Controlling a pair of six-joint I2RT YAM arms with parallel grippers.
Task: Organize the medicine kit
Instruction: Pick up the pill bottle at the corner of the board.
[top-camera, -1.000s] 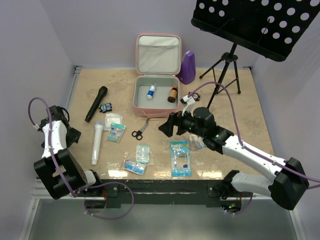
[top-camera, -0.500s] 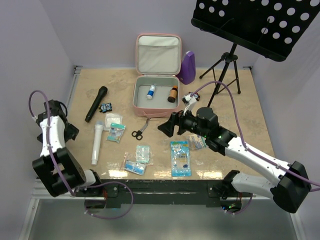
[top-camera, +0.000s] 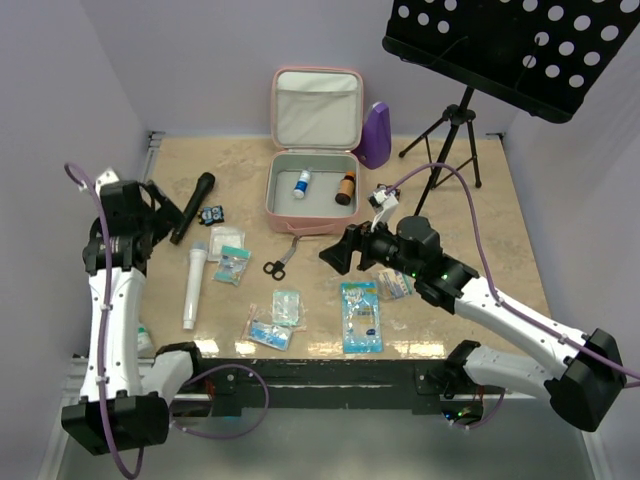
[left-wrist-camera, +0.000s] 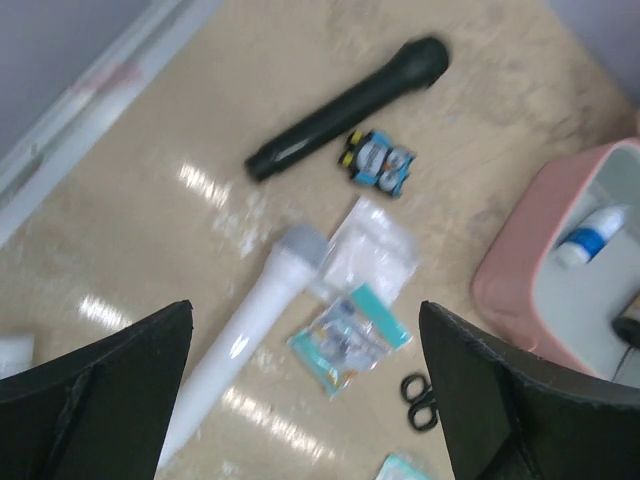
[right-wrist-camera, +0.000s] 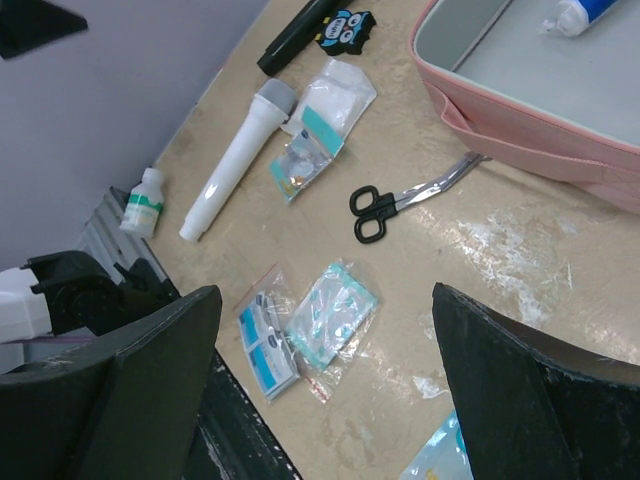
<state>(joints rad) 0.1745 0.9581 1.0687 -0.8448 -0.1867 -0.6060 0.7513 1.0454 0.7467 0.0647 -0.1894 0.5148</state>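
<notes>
The pink kit (top-camera: 298, 217) lies open at the back middle of the bench (top-camera: 510, 220), lid upright, with a white bottle (top-camera: 302, 184) and a brown bottle (top-camera: 346, 188) inside; scissors (top-camera: 280, 260) lie just before its front wall. The left hand (left-wrist-camera: 305, 310) hangs above the bench's left side, fingers wide apart with nothing between them, over a black microphone (left-wrist-camera: 350, 105), a white tube (left-wrist-camera: 240, 345) and a packet (left-wrist-camera: 350, 335); the right hand (right-wrist-camera: 325, 295), likewise spread and holding nothing, hovers near the kit's front right corner, with the scissors and blue sachets (right-wrist-camera: 305, 330) in its view.
</notes>
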